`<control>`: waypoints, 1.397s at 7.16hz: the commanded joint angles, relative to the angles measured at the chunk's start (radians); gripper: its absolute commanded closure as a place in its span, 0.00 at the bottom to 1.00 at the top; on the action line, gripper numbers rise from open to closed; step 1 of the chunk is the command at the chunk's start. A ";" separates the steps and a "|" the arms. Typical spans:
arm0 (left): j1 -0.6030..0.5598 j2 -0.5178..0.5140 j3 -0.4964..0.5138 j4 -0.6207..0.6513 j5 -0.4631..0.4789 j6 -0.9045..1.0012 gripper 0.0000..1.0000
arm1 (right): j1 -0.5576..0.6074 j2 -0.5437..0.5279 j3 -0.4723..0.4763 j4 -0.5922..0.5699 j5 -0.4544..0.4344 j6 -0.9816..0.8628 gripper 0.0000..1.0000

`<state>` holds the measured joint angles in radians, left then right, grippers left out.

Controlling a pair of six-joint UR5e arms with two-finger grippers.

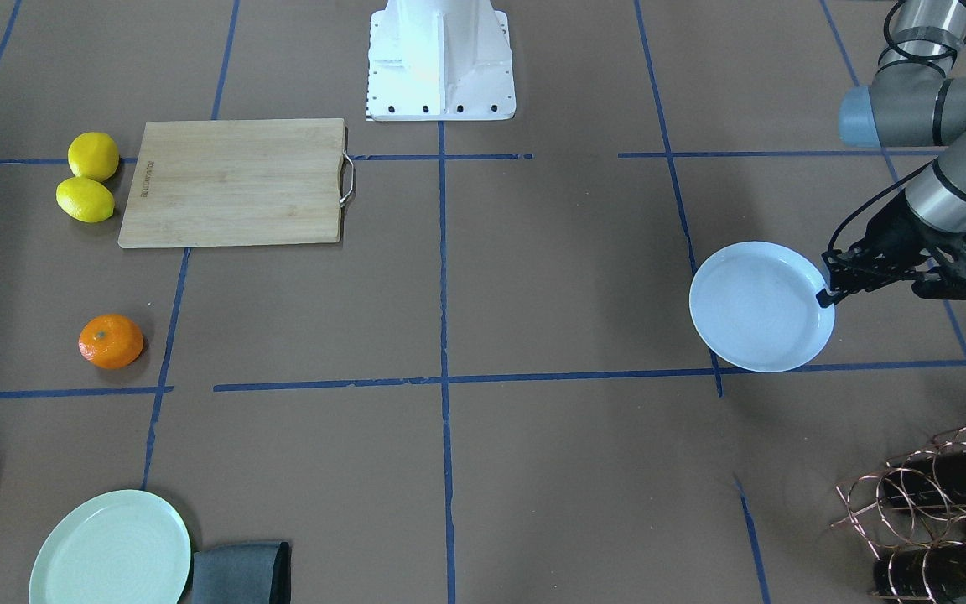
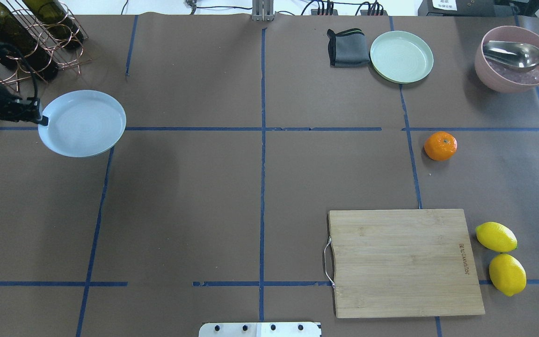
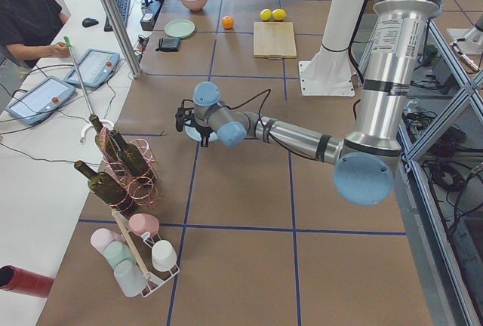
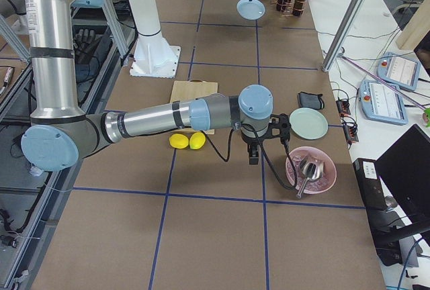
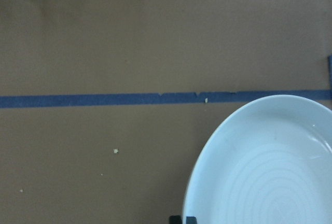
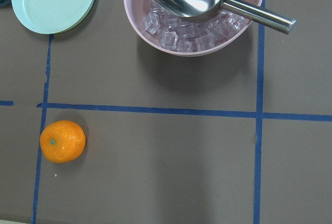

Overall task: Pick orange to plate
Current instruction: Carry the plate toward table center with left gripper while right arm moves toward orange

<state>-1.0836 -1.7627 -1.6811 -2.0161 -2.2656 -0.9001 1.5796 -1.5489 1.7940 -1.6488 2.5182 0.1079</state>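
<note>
Closest to the robot's base, a wooden cutting board [image 2: 403, 262] lies flat on the table [image 2: 194, 210]. Two lemons [image 2: 496, 237] lie touching each other just beside the board, at its 3 o'clock edge.

Farther out, the orange [image 2: 440, 145] sits alone on the table with its stem dot up. It is at about 12 o'clock from the board and apart from it, just beside a blue tape line. Neither pair of fingers touches it.

The right fingers [image 4: 252, 158] show only in the right side view, hanging over that end of the table, and they are wide open. In the right wrist picture the orange lies low, at about 8 o'clock.

Well apart from the orange, far at its 9 o'clock across the table, the left fingers [image 1: 824, 295] are closed on the rim of the plate [image 2: 82, 123]. In the overhead view they hold it at its 9 o'clock edge. In the right side view the plate looks tilted and lifted off the table. The orange is not on it.

Farthest from the robot, a green plate [image 2: 401, 56] lies at 11 o'clock from the orange, with a folded grey cloth [image 2: 346, 47] just beside it at 9 o'clock. A pink bowl [image 2: 487, 75] with ice cubes [image 6: 181, 40] and a metal scoop [image 2: 515, 54] stands at 1 o'clock from the orange. A wire rack [image 2: 59, 47] with bottles stands at 11 o'clock from the held plate.
</note>
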 commanded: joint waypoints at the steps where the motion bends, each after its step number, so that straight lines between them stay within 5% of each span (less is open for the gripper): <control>1: 0.016 -0.173 -0.025 0.146 -0.012 -0.204 1.00 | -0.059 0.003 0.019 0.003 -0.004 0.082 0.00; 3: 0.185 -0.301 -0.019 0.146 0.018 -0.513 1.00 | -0.104 0.006 0.041 0.003 -0.004 0.145 0.00; 5: 0.397 -0.404 0.024 0.136 0.177 -0.725 1.00 | -0.160 0.033 0.051 0.064 -0.007 0.288 0.00; 7: 0.453 -0.461 0.150 0.052 0.239 -0.786 1.00 | -0.251 0.035 0.048 0.244 -0.031 0.523 0.00; 9: 0.477 -0.455 0.188 0.010 0.245 -0.777 1.00 | -0.271 0.036 0.050 0.282 -0.038 0.575 0.00; 10: 0.484 -0.451 0.190 -0.010 0.247 -0.772 0.14 | -0.279 0.038 0.048 0.284 -0.039 0.576 0.00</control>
<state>-0.6122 -2.2174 -1.5014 -2.0014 -2.0225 -1.6766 1.3108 -1.5123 1.8429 -1.3747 2.4813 0.6721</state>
